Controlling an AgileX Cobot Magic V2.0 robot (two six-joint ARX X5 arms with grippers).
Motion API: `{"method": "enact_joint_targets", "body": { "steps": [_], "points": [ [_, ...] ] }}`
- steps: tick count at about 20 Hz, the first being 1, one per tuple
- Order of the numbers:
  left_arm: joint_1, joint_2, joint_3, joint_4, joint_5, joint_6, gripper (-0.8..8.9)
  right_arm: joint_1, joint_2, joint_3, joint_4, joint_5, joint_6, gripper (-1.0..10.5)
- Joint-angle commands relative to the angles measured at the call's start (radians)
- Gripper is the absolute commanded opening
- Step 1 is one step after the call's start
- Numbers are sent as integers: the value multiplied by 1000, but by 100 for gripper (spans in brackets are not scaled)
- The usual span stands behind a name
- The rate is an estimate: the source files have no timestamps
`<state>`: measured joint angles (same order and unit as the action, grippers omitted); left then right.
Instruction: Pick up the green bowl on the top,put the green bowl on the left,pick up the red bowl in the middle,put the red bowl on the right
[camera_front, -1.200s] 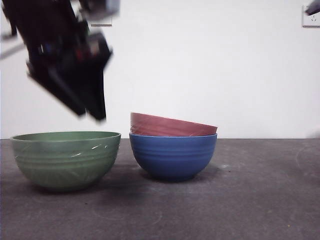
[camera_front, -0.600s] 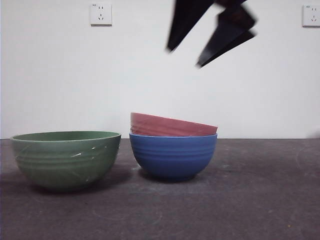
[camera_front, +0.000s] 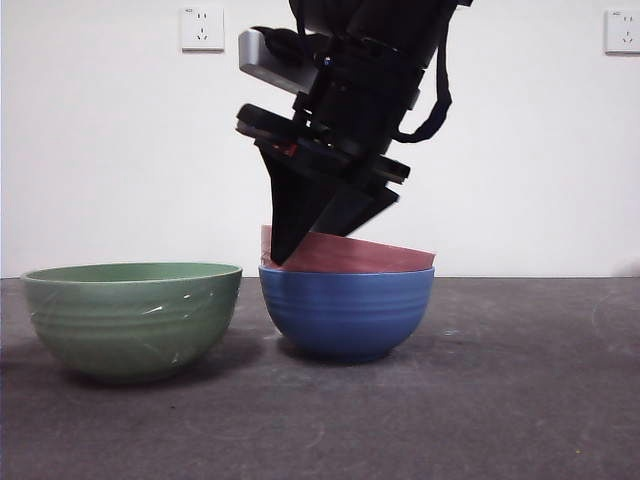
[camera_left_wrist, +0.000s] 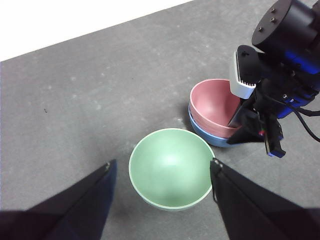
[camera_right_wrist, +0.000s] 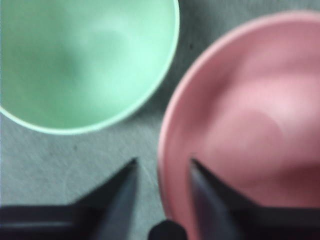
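Straddling the near rim of the red bowl (camera_right_wrist: 240, 125), the right gripper (camera_right_wrist: 161, 167) has its two black jaws spread apart, one tip outside the bowl's wall over the bare table and the other just inside the bowl; whether either jaw touches the rim cannot be told, and it holds nothing. In the front view this gripper (camera_front: 300, 240) comes down steeply from above onto the left side of the red bowl (camera_front: 370, 255), which sits tilted inside the blue ribbed bowl (camera_front: 347, 312). The green bowl (camera_front: 132, 318) stands upright on the dark grey table (camera_front: 500, 400) just beside the stacked pair, to their left, apart from them. The left gripper (camera_left_wrist: 161, 167) hangs well above the green bowl (camera_left_wrist: 170, 168) with its jaws wide apart and empty. Two wall sockets (camera_front: 201, 28) sit on the white wall behind.
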<state>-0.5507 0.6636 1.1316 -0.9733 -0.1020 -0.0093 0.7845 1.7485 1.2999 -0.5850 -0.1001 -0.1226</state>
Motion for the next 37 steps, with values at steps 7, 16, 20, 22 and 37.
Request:
{"method": "enact_joint_targets", "body": {
  "steps": [7, 16, 20, 22, 37],
  "points": [
    [3, -1, -4, 8, -3, -6, 314, 9, -109, 18, 31, 5, -18, -12],
    [3, -1, -4, 42, -3, -6, 314, 8, -410, 18, -213, 280, 41, -12],
    [3, -1, -4, 98, -3, -6, 314, 8, -494, -29, -519, 434, 221, -13],
    [3, -1, -4, 119, -2, -6, 314, 17, -515, -130, -491, 420, 269, -13],
    [3, -1, -4, 83, -2, -7, 314, 64, -386, -344, -127, 220, 323, 202]
  ]
}}
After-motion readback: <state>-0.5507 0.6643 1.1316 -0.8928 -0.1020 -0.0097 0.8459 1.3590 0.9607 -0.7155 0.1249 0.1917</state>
